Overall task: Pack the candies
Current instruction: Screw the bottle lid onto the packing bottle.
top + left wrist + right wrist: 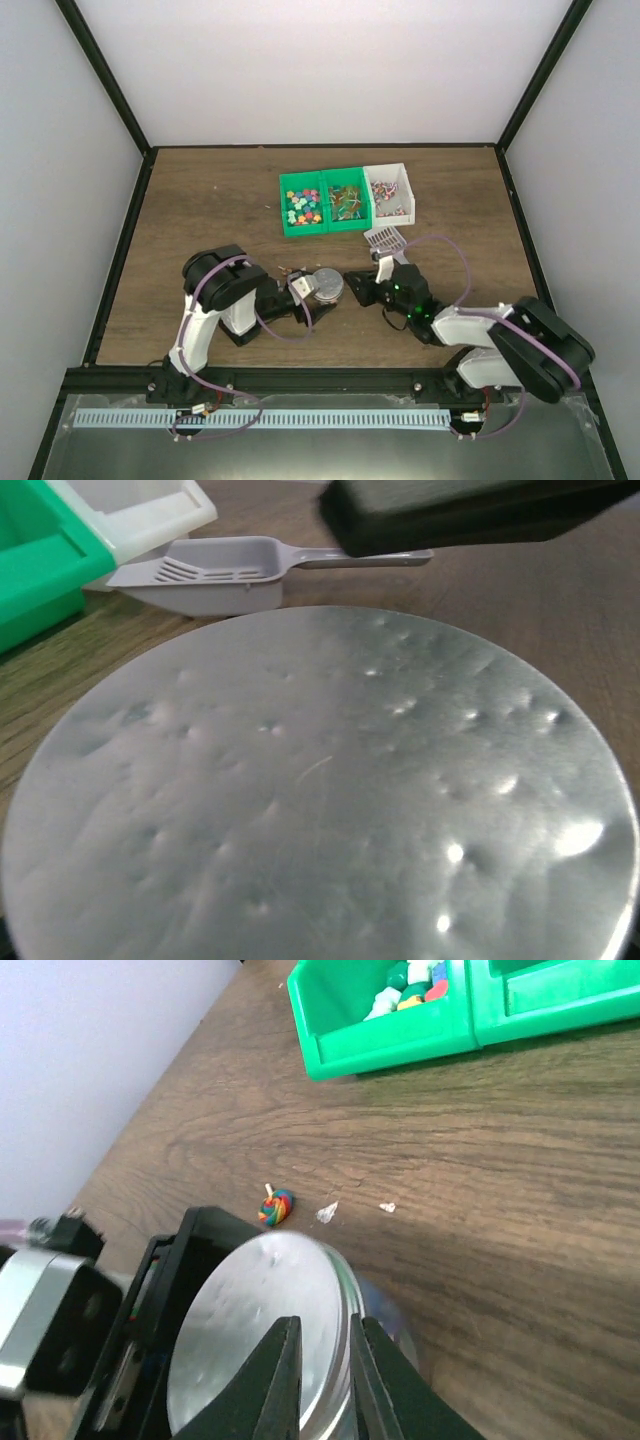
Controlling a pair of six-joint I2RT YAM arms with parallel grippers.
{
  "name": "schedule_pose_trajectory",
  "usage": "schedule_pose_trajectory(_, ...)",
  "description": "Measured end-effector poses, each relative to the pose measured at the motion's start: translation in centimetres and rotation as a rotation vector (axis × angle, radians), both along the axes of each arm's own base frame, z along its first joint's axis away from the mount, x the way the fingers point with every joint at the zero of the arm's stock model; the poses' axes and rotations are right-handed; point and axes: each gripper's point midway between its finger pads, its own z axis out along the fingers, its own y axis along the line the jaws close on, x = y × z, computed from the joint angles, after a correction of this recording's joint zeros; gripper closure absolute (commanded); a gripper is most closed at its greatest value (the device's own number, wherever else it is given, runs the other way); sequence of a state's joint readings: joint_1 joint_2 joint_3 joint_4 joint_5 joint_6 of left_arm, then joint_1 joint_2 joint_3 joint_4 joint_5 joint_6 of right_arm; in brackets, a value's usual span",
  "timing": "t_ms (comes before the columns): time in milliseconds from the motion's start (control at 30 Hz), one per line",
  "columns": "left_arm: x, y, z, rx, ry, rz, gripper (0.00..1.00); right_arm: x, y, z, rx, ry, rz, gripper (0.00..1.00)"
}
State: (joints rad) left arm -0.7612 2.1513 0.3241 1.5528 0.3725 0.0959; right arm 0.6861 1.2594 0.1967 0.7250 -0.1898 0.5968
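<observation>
Candies fill two green bins (303, 207) (347, 200), and wrapped ones lie in a white bin (390, 192). More candies (415, 982) show in a green bin in the right wrist view. One rainbow lollipop (276, 1205) lies loose on the table. My left gripper (312, 288) is shut around a clear jar standing upright. The jar's silver lid (325, 286) (320, 780) fills the left wrist view and hides the left fingers. My right gripper (325, 1325) (352, 283) is just short of the lid's rim (345, 1290), jaws slightly apart.
A grey slotted scoop (385, 238) (215, 572) lies on the wood table between the white bin and the right arm. Small wrapper scraps (327, 1212) lie near the lollipop. Black frame posts and white walls close in the table (200, 200).
</observation>
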Motion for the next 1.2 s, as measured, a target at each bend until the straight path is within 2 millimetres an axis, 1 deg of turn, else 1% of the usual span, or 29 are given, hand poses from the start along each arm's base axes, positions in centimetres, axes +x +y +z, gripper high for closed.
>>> schedule_pose_trajectory(167, -1.0, -0.1, -0.1, 0.002, 0.001, -0.053, 0.09, 2.0, 2.0, -0.5, -0.038, 0.005, 0.032, 0.85)
schedule_pose_trajectory(267, -1.3, -0.1, -0.2, 0.004, 0.001, -0.069, 0.09, 2.8, 3.1, -0.7, -0.043, 0.011, 0.058, 0.88)
schedule_pose_trajectory(433, -1.3, -0.2, -0.2, 0.005, 0.000, -0.072, 0.09, 2.8, 4.0, -1.9, -0.055, 0.039, 0.097, 0.90)
schedule_pose_trajectory(533, -1.3, -0.1, -0.2, 0.006, 0.000, -0.072, 0.09, 2.8, 4.3, -1.9, -0.044, 0.037, 0.114, 0.93)
schedule_pose_trajectory(633, -1.3, -0.1, -0.2, 0.007, -0.001, -0.073, 0.09, 2.8, 4.3, -1.8, -0.036, 0.037, 0.121, 0.96)
schedule_pose_trajectory(767, -1.4, -0.1, -0.3, 0.008, -0.001, -0.076, 0.09, 2.6, 4.1, -1.8, -0.020, 0.042, 0.122, 0.97)
schedule_pose_trajectory(967, -1.7, -0.2, -0.3, 0.007, -0.003, -0.095, 0.09, 1.4, 3.2, -1.8, 0.012, 0.052, 0.125, 0.97)
schedule_pose_trajectory(1200, -2.0, -0.4, -0.3, 0.003, -0.005, -0.119, 0.09, 0.3, 2.7, -1.7, 0.029, 0.055, 0.146, 0.97)
